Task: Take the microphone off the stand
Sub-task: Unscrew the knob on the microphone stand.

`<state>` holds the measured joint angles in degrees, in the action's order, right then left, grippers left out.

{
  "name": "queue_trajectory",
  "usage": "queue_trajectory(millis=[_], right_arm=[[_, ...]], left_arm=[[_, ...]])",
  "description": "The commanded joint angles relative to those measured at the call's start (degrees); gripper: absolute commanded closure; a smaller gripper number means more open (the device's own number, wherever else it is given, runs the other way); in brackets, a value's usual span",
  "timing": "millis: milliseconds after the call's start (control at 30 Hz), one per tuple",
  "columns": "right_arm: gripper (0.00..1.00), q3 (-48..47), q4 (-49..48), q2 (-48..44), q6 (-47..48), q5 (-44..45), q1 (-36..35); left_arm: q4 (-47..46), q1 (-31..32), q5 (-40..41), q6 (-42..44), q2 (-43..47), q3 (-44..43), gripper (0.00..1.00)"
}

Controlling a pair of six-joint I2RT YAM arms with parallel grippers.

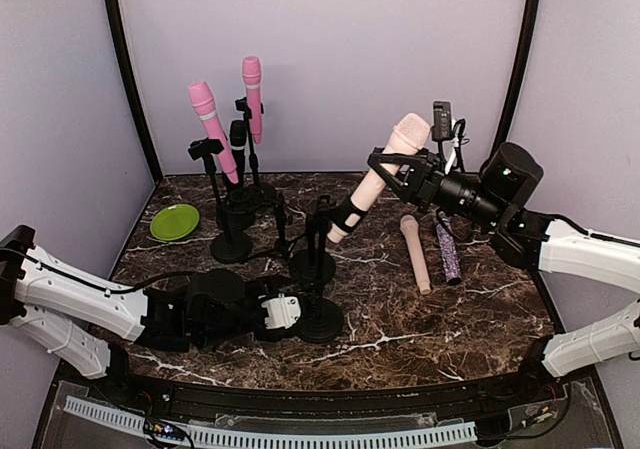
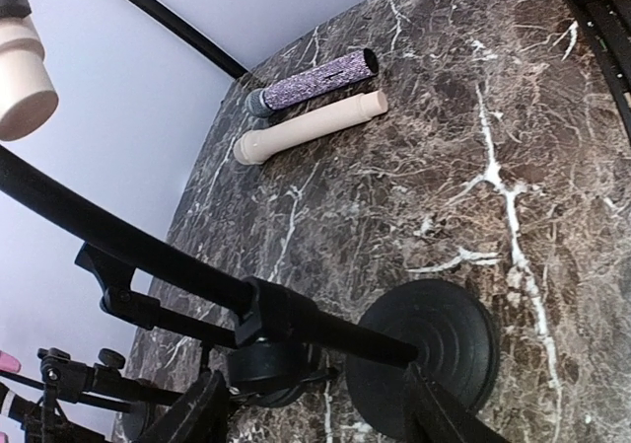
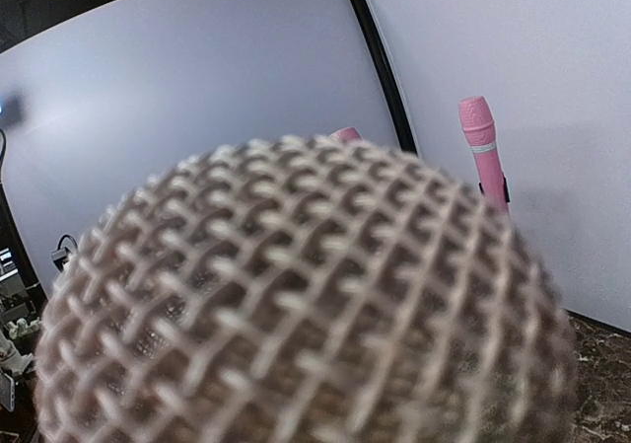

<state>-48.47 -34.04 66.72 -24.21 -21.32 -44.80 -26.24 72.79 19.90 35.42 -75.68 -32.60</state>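
A beige microphone (image 1: 378, 176) leans up to the right, its lower body in the black clip (image 1: 346, 217) of a stand whose round base (image 1: 320, 320) sits front centre. My right gripper (image 1: 392, 167) is closed round the microphone just below its mesh head. That head (image 3: 296, 295) fills the right wrist view and hides the fingers. My left gripper (image 1: 286, 313) is low at the stand's base. In the left wrist view its jaws stand open just short of the stand pole (image 2: 325, 330) and the base disc (image 2: 439, 354).
Two pink microphones (image 1: 212, 129) (image 1: 252, 97) stand on stands at the back left, one also showing in the right wrist view (image 3: 483, 157). A green plate (image 1: 174, 221) lies left. A beige microphone (image 1: 415, 254) and a purple glitter one (image 1: 447, 249) lie at the right. Another stand base (image 1: 312, 265) sits mid-table.
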Motion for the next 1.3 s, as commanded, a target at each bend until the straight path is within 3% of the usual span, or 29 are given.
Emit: queue_trajectory(millis=[0,133,433,900,1267], right_arm=[[0.75,0.46,-0.41,-1.84,0.77,1.27,0.13],[0.75,0.48,-0.50,-1.94,0.68,1.20,0.15],[0.75,0.06,-0.76,-1.55,0.52,0.93,0.15],[0.75,-0.66,-0.94,-1.04,0.19,0.34,0.15],[0.75,-0.93,-0.98,-0.83,0.12,-0.01,0.15]], left_arm=[[-5.10,0.24,5.80,5.03,-1.43,-2.24,0.37],[-5.24,0.22,7.04,5.40,-3.53,-3.37,0.38],[-6.94,0.24,10.02,7.27,-6.58,-4.96,0.56],[-5.90,0.03,11.89,6.10,-8.64,-5.72,0.70],[3.49,-3.67,1.90,-6.34,-5.37,-5.98,0.85]])
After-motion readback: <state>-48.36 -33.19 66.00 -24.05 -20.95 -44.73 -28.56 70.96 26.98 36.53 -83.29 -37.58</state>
